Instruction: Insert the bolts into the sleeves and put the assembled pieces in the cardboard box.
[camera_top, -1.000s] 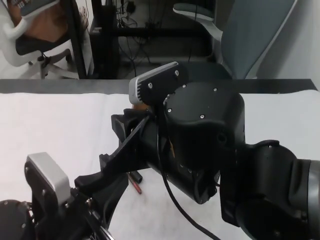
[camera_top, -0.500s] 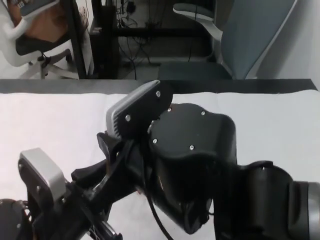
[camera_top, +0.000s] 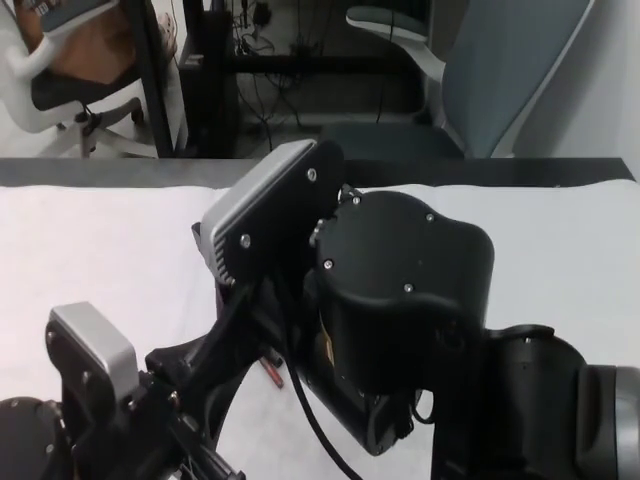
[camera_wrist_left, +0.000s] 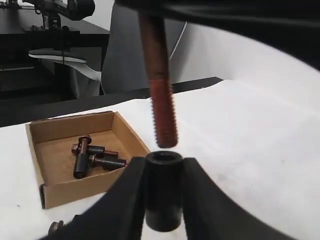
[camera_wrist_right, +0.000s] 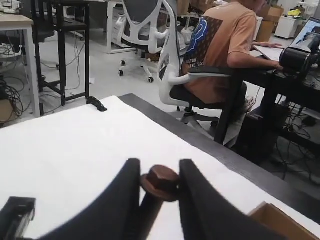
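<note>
In the left wrist view my left gripper (camera_wrist_left: 162, 172) is shut on a black sleeve (camera_wrist_left: 163, 190) held upright. Just above its opening hangs the threaded tip of a copper-coloured bolt (camera_wrist_left: 159, 90), a small gap between them. My right gripper (camera_wrist_right: 159, 185) is shut on that bolt (camera_wrist_right: 159, 182), its hex head showing between the fingers. The cardboard box (camera_wrist_left: 50, 131) lies behind on the white bench with a few assembled pieces (camera_wrist_left: 92, 155) inside. In the high view both arms (camera_top: 400, 320) are close together over the bench.
Loose parts (camera_wrist_left: 55, 227) lie on the white cloth in front of the box. A small red-and-black part (camera_top: 271, 369) lies on the cloth under the arms. Office chairs (camera_top: 500, 70) stand beyond the bench's far edge.
The large arm's wrist swung and tilted over the other arm, shifting slightly left and then up. The lower arm stayed about where it was.
</note>
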